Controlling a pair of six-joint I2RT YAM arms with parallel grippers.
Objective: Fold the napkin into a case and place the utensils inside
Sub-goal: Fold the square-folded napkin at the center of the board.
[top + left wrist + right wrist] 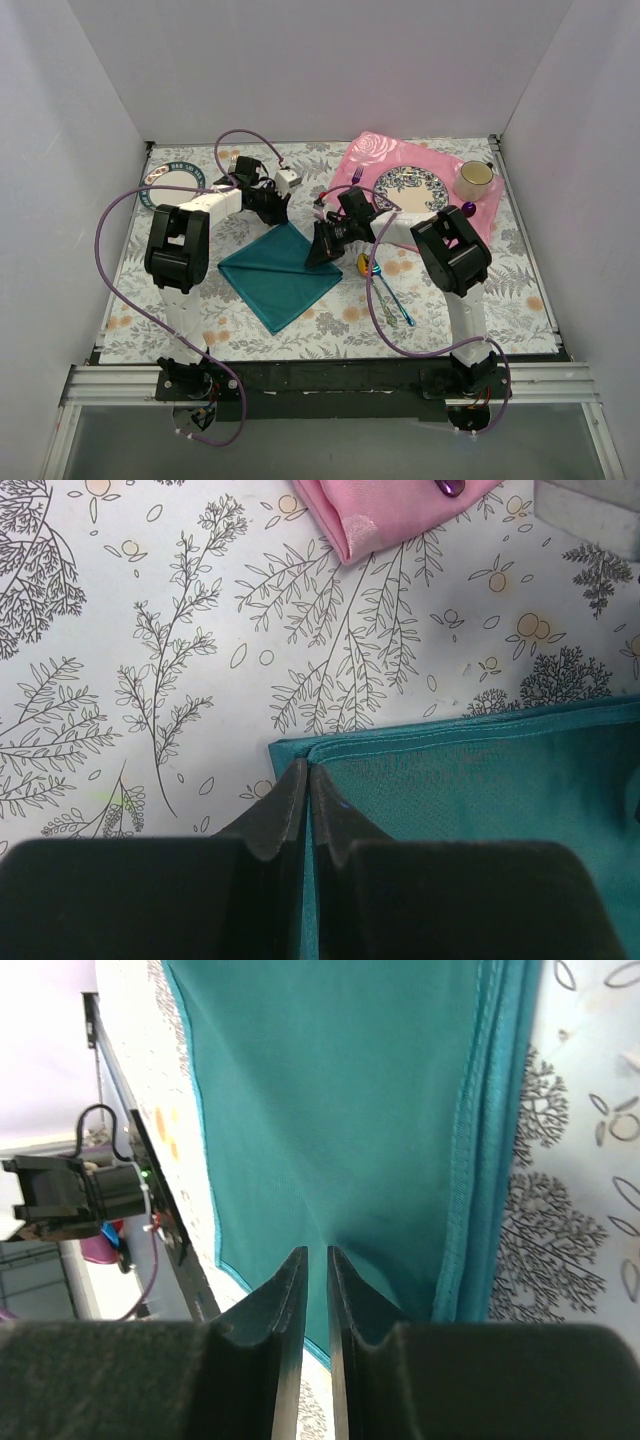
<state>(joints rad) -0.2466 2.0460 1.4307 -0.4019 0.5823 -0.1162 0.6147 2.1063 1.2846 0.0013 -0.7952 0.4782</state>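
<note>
A: Start at the left. What is the left claw doing?

B: The left claw [307, 780] is pressed together, its tips right on the far corner of the napkin [278, 278], where 2 hemmed edges lie stacked. I cannot make out whether cloth is caught between the tips. My guess is that it sits there to pin or pinch that corner so the layers do not slide

A: And the napkin itself?

B: It lies flat on the worktop [480, 290], turned like a diamond. It is already doubled over but too wide for a case, so I judge the folding about halfway

A: The right claw?

B: The right claw [315, 1260] stands over the napkin's right side, spread by only a narrow slit with teal showing through. The cloth puckers in a crease toward that slit. A gap like that would fit pinched thin cloth, so I take it as holding the napkin

A: Why 2 claws on 2 corners?

B: With 1 corner anchored, the other can be carried across. I'd think that is how limp cloth gets a straight fold

A: The utensils?

B: The utensils [392, 298] lie just right of the napkin, outside it and near the right claw. They are probably there to be slid in once the case exists. Farther right and back, the placemat [365, 158] is well apart and plays no part here
</note>
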